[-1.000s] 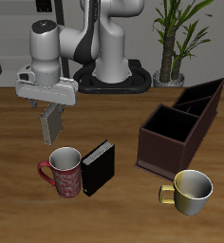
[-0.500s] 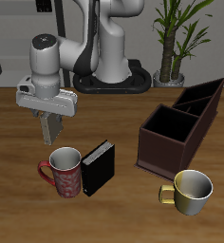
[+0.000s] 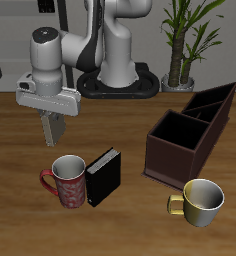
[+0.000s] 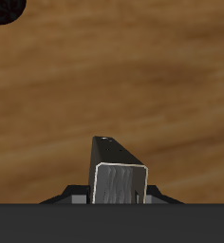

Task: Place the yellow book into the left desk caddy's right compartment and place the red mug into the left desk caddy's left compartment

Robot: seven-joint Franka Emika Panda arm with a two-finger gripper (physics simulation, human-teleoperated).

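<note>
The end effector [image 3: 52,138] hangs at the frame's left, above the red mug [image 3: 68,181]; its fingers look closed on the yellow book, holding it. The mug stands on the desk [image 3: 120,225], lower left. The left desk caddy [image 3: 190,130] sits at right.

End effector [image 3: 52,133] above red mug [image 3: 68,180]

The worktop [image 3: 120,125] looks like warm-grained wood, the red mug [image 3: 68,181] mottled and glazed, the yellow-gold mug [image 3: 200,201] shiny metallic, the left desk caddy [image 3: 190,133] matt dark brown, the hand [image 3: 50,136] dull grey
</note>
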